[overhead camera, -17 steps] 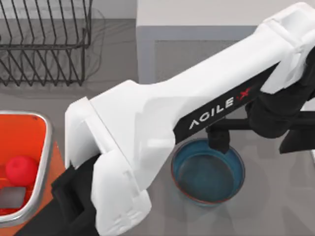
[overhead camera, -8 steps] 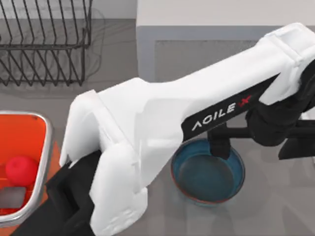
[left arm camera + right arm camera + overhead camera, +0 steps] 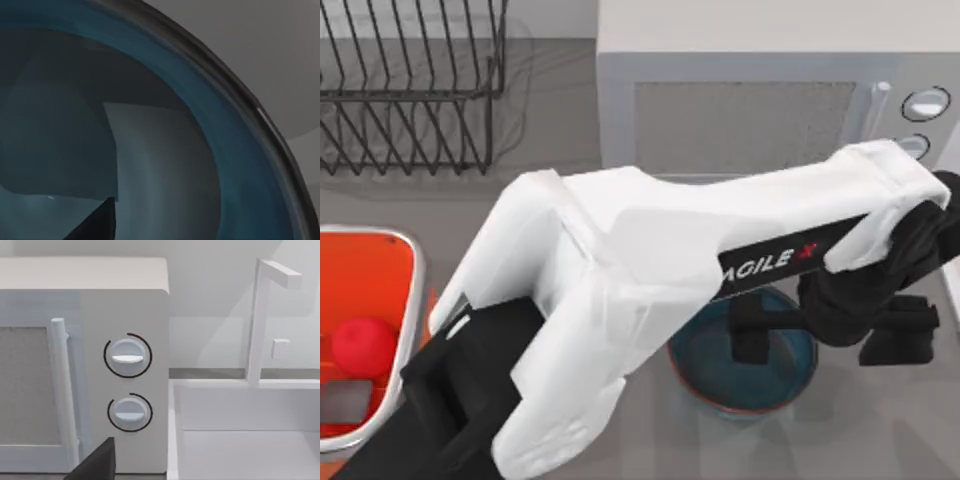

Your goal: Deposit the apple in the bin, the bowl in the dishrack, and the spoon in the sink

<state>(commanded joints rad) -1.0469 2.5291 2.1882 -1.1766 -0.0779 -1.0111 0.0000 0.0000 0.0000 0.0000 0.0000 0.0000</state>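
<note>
- Straddling the round teal-blue bowl (image 3: 745, 360) rim, our left gripper (image 3: 820, 338) stands spread, unclenched, ready for a rim pinch.
- Red apple (image 3: 362, 345) sits binned; right gripper's jaw state: cannot tell.

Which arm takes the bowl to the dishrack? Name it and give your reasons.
Left, most likely. Its tool already hangs at the bowl, one finger inside the rim, and its wrist view looks closely into the bowl. The apple lies in the bin; the dishrack stands far left.
</note>
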